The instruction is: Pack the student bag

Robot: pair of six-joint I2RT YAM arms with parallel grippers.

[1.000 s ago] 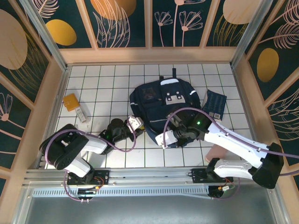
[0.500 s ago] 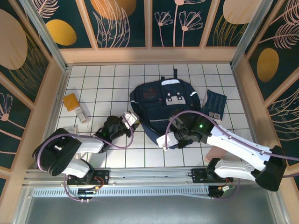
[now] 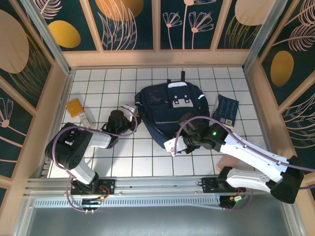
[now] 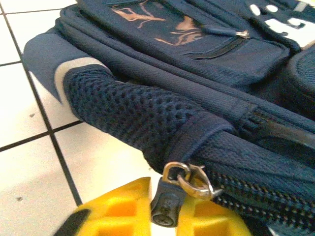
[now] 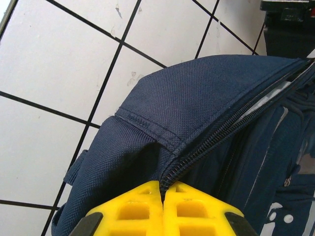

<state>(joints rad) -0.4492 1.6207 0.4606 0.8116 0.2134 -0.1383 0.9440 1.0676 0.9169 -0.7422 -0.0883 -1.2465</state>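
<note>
Pinching student bag (image 5: pixel 197 108) edge, right hand (image 5: pixel 162 189) closed; left hand (image 4: pixel 165 192) slightly apart, zipper pull (image 4: pixel 165 210) in gap, grip unclear

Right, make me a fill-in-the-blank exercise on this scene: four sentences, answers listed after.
1. The zipper pull of the student bag sits between the left gripper's ___ fingers.
2. The right gripper is shut on the bag's fabric right beside its ___.
3. Seen from above, the patterned pouch lies to the ___ of the bag.
4. The orange packet lies on the ___ tiled table.

Missing words: yellow; zipper; right; white.
</note>
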